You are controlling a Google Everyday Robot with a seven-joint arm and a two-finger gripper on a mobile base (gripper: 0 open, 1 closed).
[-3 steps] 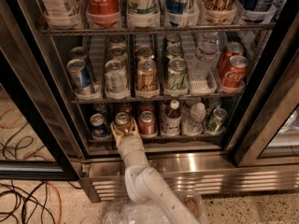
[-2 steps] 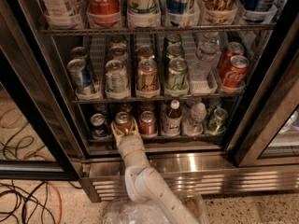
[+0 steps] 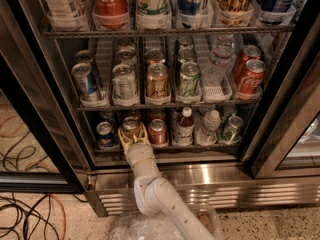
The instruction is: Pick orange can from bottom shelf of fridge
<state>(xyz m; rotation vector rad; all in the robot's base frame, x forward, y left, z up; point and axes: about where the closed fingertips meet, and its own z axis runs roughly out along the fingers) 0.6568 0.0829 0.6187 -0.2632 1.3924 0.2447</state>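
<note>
The fridge (image 3: 165, 176) stands open in front of me, with a black frame and a steel base. On the bottom shelf (image 3: 165, 145) the orange can (image 3: 131, 126) is in the second lane from the left. It is between a blue can (image 3: 105, 134) and a redder can (image 3: 158, 132). My gripper (image 3: 132, 134) reaches in low at the shelf's front edge, right at the orange can. It is closed, with one finger on each side of the can's lower body. The can is upright, just lifting off the shelf.
Right of the redder can stand a small bottle (image 3: 185, 126), a clear bottle (image 3: 210, 126) and a green can (image 3: 232, 128). The rack above (image 3: 165, 104) holds rows of cans. The door frame (image 3: 280, 134) is on the right, and cables (image 3: 30, 219) lie on the floor at left.
</note>
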